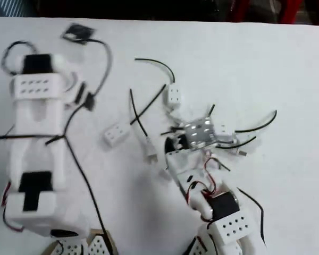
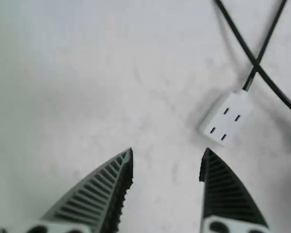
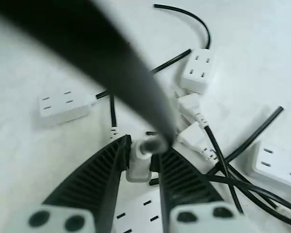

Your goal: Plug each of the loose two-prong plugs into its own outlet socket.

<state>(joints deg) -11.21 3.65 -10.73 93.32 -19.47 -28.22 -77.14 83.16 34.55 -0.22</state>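
Right arm's jaws are clamped on a white two-prong plug (image 3: 137, 165), and its thick black cord (image 3: 111, 63) runs up right past the camera. The plug sits just beside a white outlet socket (image 3: 138, 216) that lies on the bench (image 1: 276, 64) between the fingers (image 3: 104, 179). Prongs are hidden, so no idea if they touch it. Two loose plugs (image 3: 194, 121) lie in a tangle of cords near another socket (image 3: 199, 70), and there's one more socket (image 3: 63, 104) off on its own. Left arm's jaws are spread wide over bare bench, holding nothing, with a socket (image 2: 226, 120) lying close to one fingertip (image 2: 208, 160).
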